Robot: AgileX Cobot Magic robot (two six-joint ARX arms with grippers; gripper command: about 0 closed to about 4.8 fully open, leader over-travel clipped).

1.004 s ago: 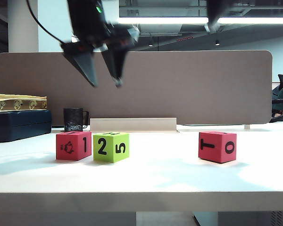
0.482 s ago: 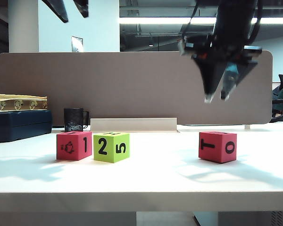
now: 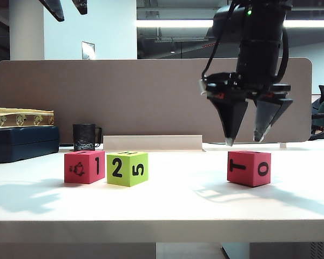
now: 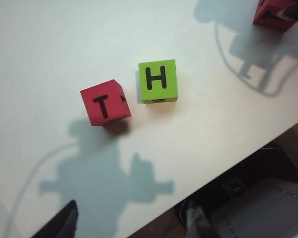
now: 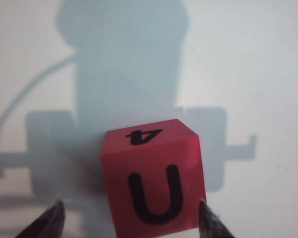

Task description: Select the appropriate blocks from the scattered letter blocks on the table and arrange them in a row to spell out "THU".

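I am holding my right gripper (image 3: 244, 141) just above the pinkish-red foam cube with the U on top (image 5: 153, 193) — the one standing alone at the right of the white tabletop (image 3: 167, 208), well apart from the other two. In the right wrist view this cube is sitting between my two fingertips (image 5: 50, 218), one tip showing off each side face, neither touching. The jaws are standing wide apart, wider than the cube, and are holding nothing. In my judgement a descent is what the next move calls for; a small sideways correction to the right looks necessary.

The pinkish-red foam cube with the T on top (image 4: 105, 103) and the lime green foam cube with the H on top (image 4: 158, 81) are sitting side by side at the left, just beside each other. The U cube belongs to the right of the H.

My left gripper (image 3: 66, 8) is hanging high at the far left — jaws apart, empty, well clear of the cubes.
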